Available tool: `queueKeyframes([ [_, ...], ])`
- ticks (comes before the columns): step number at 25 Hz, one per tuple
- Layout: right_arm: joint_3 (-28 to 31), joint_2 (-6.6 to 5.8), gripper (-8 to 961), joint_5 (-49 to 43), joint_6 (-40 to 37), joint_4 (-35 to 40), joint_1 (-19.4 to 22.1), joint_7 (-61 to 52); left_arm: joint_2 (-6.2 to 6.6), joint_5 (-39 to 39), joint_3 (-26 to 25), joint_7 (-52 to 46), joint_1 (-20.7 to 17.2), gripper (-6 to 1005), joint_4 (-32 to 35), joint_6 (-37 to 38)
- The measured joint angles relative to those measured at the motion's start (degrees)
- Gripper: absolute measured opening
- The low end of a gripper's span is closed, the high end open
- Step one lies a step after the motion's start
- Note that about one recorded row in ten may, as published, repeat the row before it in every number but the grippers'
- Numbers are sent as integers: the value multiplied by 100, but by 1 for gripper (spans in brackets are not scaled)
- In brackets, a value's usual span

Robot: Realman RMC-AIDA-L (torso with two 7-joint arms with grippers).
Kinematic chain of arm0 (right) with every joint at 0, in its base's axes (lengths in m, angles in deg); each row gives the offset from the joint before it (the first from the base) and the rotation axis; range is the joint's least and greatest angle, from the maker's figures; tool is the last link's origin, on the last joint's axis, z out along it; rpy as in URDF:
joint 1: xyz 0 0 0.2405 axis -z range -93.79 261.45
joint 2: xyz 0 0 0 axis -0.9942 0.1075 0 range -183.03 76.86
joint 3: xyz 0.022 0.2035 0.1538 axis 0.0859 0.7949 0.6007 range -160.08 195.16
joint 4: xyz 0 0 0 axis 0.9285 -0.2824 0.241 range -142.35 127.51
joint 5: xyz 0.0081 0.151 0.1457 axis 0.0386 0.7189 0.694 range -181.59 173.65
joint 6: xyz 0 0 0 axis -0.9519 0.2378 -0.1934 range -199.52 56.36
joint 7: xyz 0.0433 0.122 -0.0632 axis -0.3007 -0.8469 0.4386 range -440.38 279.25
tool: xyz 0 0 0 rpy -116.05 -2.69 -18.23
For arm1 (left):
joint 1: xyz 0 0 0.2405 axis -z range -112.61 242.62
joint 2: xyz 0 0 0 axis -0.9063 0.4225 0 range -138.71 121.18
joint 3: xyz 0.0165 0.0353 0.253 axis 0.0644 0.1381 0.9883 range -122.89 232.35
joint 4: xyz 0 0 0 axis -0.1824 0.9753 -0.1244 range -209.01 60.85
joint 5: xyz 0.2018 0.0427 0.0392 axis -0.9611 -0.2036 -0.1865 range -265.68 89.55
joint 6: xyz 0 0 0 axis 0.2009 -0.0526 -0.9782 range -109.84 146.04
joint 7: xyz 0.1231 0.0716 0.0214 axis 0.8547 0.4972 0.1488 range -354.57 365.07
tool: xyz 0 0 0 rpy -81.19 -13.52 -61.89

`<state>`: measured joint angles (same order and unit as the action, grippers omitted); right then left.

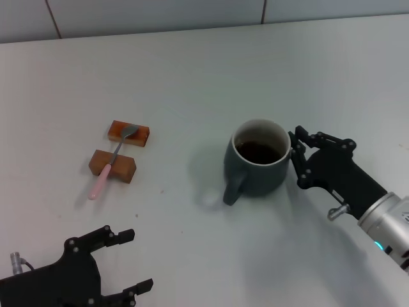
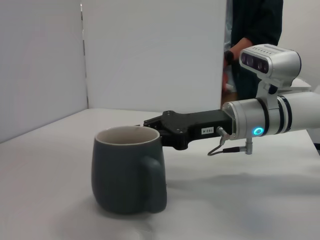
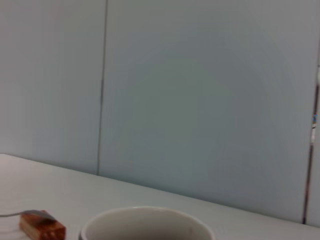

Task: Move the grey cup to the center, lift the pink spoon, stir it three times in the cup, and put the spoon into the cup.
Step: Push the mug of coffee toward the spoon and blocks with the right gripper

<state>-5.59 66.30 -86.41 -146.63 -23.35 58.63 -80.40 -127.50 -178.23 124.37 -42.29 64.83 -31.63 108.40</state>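
Note:
The grey cup [image 1: 257,158] stands upright right of the table's middle, its handle toward me and to the left, its inside dark. It also shows in the left wrist view [image 2: 125,170], and its rim shows in the right wrist view [image 3: 145,222]. My right gripper [image 1: 295,158] is closed on the cup's right wall, holding it. The pink spoon [image 1: 114,160] lies across two orange-brown blocks at the left, with its metal bowl on the far block [image 1: 129,133] and its pink handle past the near block [image 1: 112,165]. My left gripper [image 1: 135,262] is open and empty at the near left.
The white table [image 1: 192,77] ends at a pale wall at the back. In the left wrist view my right arm [image 2: 260,117] reaches in behind the cup, and a person [image 2: 255,30] stands beyond it. The far block also shows in the right wrist view [image 3: 42,227].

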Motion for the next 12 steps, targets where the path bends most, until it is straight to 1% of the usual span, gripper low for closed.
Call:
queueKeyframes([
  [8,48,7,148,-276,168,-223,-274,-14,0,0,7,0,1,801,0,7],
  [12,57,8,148,-333,405,-390,-461,-19,0,0,7,0,1,801,0,25],
])
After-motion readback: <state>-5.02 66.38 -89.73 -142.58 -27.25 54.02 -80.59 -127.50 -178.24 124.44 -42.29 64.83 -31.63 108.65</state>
